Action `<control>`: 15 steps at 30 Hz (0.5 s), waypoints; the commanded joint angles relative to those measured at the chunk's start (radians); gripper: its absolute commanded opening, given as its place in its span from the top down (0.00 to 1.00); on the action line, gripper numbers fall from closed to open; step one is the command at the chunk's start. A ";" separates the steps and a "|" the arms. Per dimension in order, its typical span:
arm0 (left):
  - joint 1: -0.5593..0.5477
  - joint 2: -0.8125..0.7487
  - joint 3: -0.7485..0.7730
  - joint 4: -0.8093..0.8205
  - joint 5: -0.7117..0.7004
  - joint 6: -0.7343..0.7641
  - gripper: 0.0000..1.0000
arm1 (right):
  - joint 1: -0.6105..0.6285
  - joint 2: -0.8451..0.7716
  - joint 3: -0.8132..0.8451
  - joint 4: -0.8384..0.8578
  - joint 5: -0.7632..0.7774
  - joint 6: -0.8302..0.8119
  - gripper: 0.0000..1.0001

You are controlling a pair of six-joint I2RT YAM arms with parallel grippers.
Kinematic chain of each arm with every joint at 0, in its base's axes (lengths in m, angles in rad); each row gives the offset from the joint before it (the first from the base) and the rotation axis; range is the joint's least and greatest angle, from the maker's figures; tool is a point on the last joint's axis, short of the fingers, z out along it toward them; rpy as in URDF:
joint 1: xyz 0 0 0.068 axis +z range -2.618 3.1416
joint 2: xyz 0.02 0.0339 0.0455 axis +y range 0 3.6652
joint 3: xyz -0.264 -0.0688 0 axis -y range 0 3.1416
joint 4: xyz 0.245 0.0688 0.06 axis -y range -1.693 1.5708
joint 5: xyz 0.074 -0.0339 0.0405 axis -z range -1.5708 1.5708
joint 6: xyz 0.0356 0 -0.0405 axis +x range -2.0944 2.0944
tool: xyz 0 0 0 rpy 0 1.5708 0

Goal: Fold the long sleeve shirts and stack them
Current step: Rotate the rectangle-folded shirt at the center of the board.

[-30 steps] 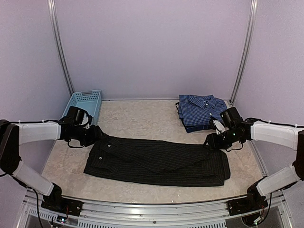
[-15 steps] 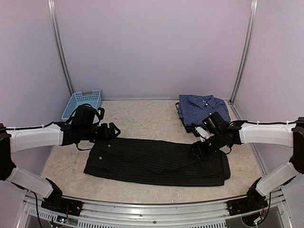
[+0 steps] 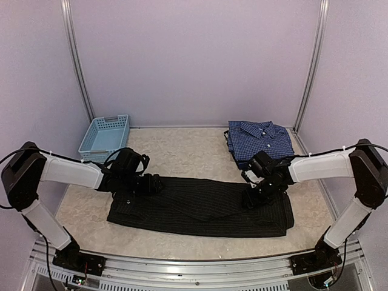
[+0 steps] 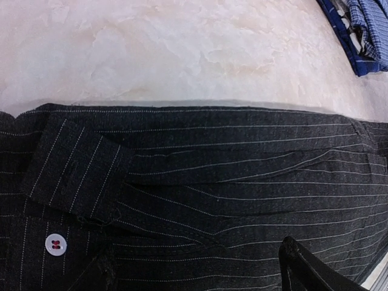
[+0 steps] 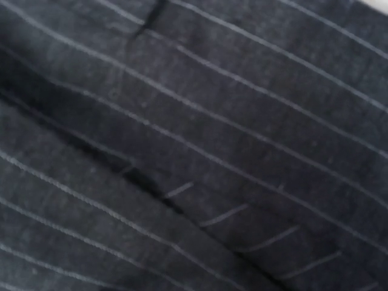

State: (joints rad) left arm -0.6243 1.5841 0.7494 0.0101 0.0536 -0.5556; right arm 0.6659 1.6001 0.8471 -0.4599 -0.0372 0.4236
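**Black pinstriped cloth shirt** (image 3: 200, 209): lies flat on the pale marbled counter (image 3: 182, 151). It is folded into a long band running left to right, toward the near edge.

**Blue small-check collared shirt** (image 3: 257, 139): folded, at the far right of the counter, behind the band's right end.

**Left arm** (image 3: 73, 173): reaches over the collar end of the black shirt, near a white button (image 4: 55, 244). Jaws spread, not pinching the cloth.

**Right arm** (image 3: 321, 165): tip lowered onto the band's right part. Its wrist view shows only pinstriped cloth, so I cannot tell how the jaws stand.

**Light blue plastic basket** (image 3: 109, 119): far left.
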 commanded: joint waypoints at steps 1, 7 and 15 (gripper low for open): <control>0.011 0.045 -0.025 0.011 -0.035 0.009 0.12 | 0.006 0.047 0.042 -0.032 0.086 -0.003 0.42; 0.035 0.077 -0.077 -0.004 -0.051 -0.031 0.12 | 0.006 0.108 0.093 -0.026 0.116 -0.048 0.41; 0.065 -0.063 -0.257 0.029 -0.096 -0.153 0.12 | 0.005 0.286 0.283 0.031 0.040 -0.152 0.41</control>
State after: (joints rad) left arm -0.5793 1.5597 0.6029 0.1490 0.0002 -0.6170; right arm 0.6674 1.7885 1.0515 -0.4538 0.0414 0.3321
